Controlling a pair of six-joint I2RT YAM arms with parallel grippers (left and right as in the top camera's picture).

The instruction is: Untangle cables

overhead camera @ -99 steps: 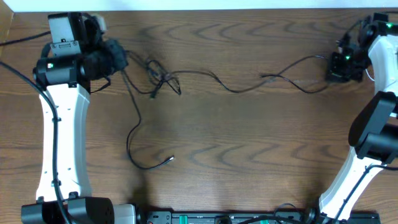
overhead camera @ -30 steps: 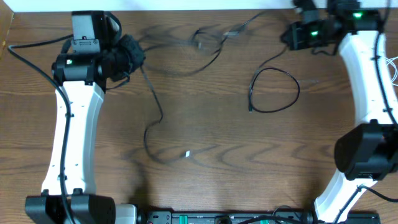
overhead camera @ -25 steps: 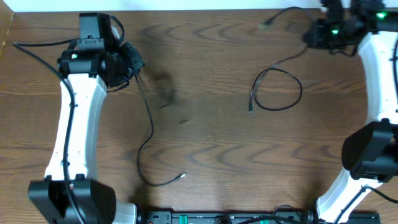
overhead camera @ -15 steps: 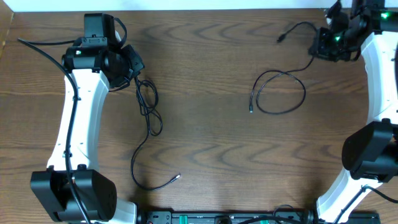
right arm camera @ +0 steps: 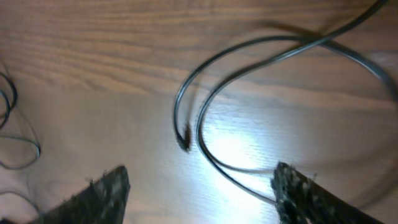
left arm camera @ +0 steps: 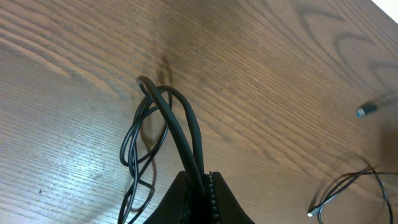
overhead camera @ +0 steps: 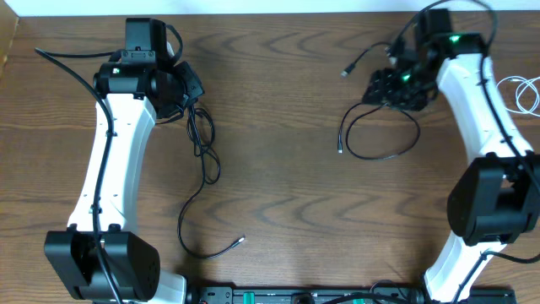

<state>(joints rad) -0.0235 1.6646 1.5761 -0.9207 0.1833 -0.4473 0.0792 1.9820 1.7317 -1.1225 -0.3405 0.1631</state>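
One black cable (overhead camera: 180, 226) hangs from my left gripper (overhead camera: 191, 95), which is shut on it near the table's upper left. It loops down the wood and ends in a small plug at the lower middle. In the left wrist view the cable (left arm camera: 176, 127) rises doubled from between the shut jaws of the left gripper (left arm camera: 200, 186). A second black cable (overhead camera: 381, 158) lies apart in a loose ring at the upper right. My right gripper (overhead camera: 377, 89) hovers over its top, open. In the right wrist view that cable (right arm camera: 267, 39) curves between the spread fingers of the right gripper (right arm camera: 202, 190), untouched.
A white cable (overhead camera: 525, 89) lies coiled at the far right edge of the table. The right arm's own thick black wires arch above its wrist. A dark strip with green parts runs along the front edge (overhead camera: 304, 297).
The tangle has come apart into two separate black cables. My right gripper has opened, let go of its cable, and swung left and up over the ring. The left arm moved lower.
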